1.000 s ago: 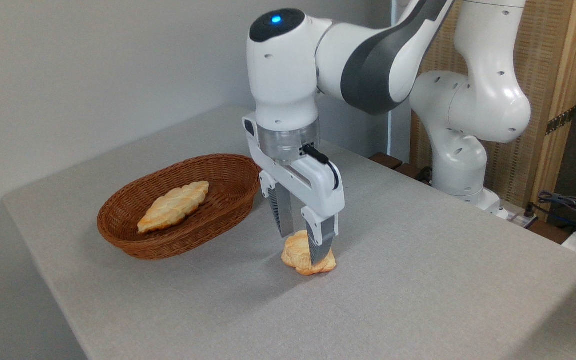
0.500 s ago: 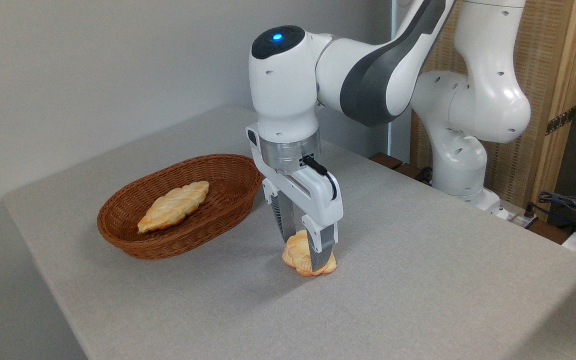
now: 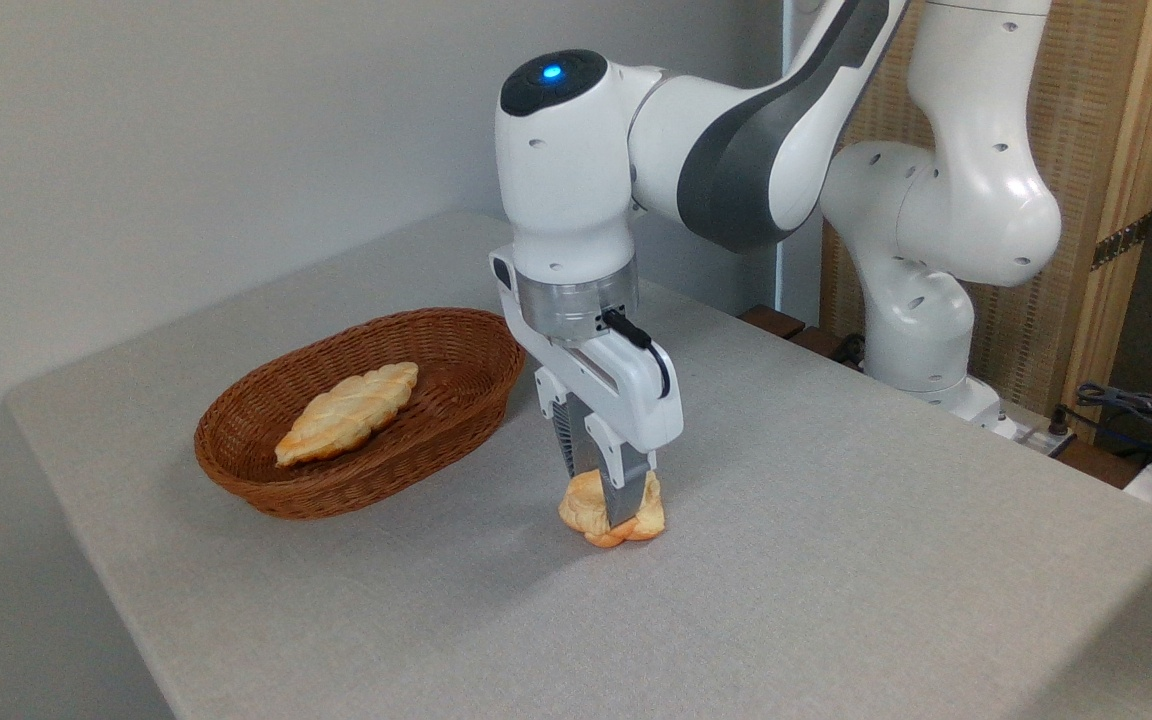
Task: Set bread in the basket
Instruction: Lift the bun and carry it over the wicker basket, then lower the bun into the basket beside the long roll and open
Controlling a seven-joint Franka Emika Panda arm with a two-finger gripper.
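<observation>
Since a second ago: gripper (image 3: 604,492) fingers have drawn in — now pinching the bun (image 3: 610,516).
Meaning: grasp made — lift toward wicker basket (image 3: 266,482) comes next, I'd judge.

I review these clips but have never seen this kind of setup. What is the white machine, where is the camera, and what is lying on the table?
The white jointed machine is a robot arm; its base stands at the right, behind the table. At its tip is a gripper, two flat fingers that close like tongs. One fixed camera looks down at the grey table from the front, at an angle. On the table sits a brown woven basket with a long braided loaf lying inside. To the right of the basket, outside it, the gripper's fingers are closed on a small golden bun, the bread. The bread is at or just above the table; I cannot tell whether it is touching.
</observation>
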